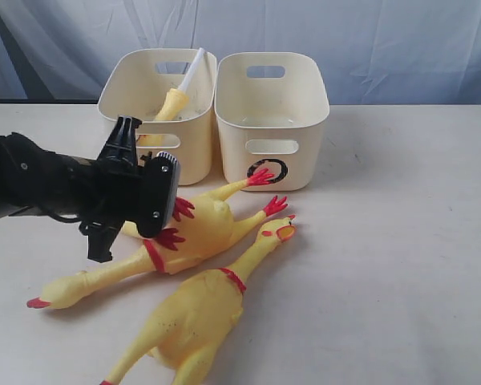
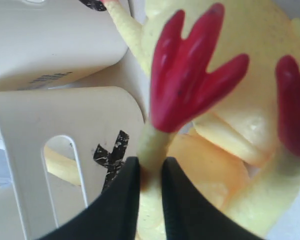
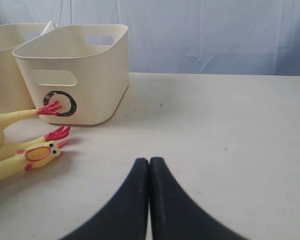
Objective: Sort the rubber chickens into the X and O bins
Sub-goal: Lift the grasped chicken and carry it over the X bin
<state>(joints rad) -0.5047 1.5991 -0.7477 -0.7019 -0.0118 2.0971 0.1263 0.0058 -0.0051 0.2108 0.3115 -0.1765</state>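
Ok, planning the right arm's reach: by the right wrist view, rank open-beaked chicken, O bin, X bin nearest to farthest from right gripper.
1. Open-beaked chicken, lying before the bins.
2. O bin, behind that chicken's head.
3. X bin, beyond the O bin.

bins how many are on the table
2. The X bin stands at the back, on the left in the exterior view. The O bin stands side by side with it, on its right. No other bin shows, and none seems hidden.
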